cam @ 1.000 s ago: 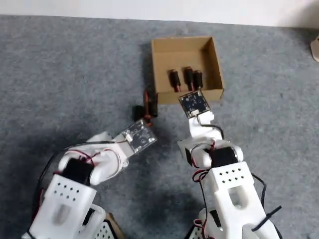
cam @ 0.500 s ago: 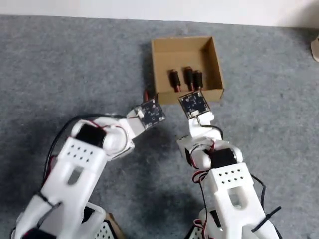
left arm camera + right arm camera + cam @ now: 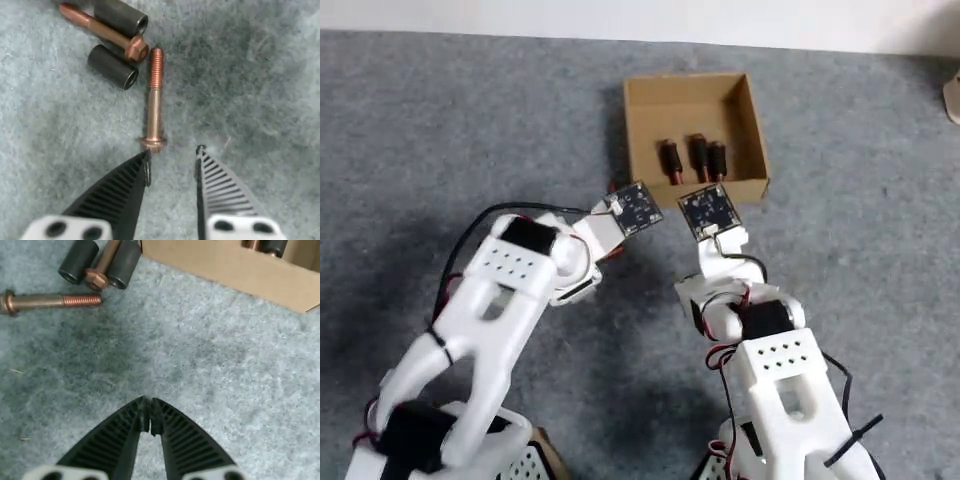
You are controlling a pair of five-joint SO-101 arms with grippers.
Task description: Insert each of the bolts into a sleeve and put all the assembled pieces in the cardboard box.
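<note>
1. Centrally placed: cardboard box (image 3: 632, 130), open-topped, standing on grey carpet (image 3: 470, 120) ahead of both arms. Its near wall (image 3: 225, 270) shows plain brown in the right wrist view.
2. Assembled pieces (image 3: 699, 152), three: dark sleeves with copper bolts through them. They lie side by side on the box floor, close to the near wall.
3. Sleeves (image 3: 112, 66), two, dark and hollow: lying loose on the carpet just outside the box's near-left corner, roughly parallel.
4. First bolt (image 3: 102, 31), copper-coloured, hex head: lying between the two sleeves, at that same corner of the box.
5. Second bolt (image 3: 154, 100), copper-coloured: lying alone on the carpet, a little farther from the box than the sleeves. Its threaded end is just beside the first bolt's head.
6. Left gripper (image 3: 172, 155): jaws moderately spread, gripping no item, low over the carpet off the box's near-left corner. One fingertip (image 3: 144, 159) sits just beside the second bolt's head.
7. Right gripper (image 3: 150, 415): fingers closed tip to tip, over bare carpet in front of the box's near wall, well apart from the loose parts.
</note>
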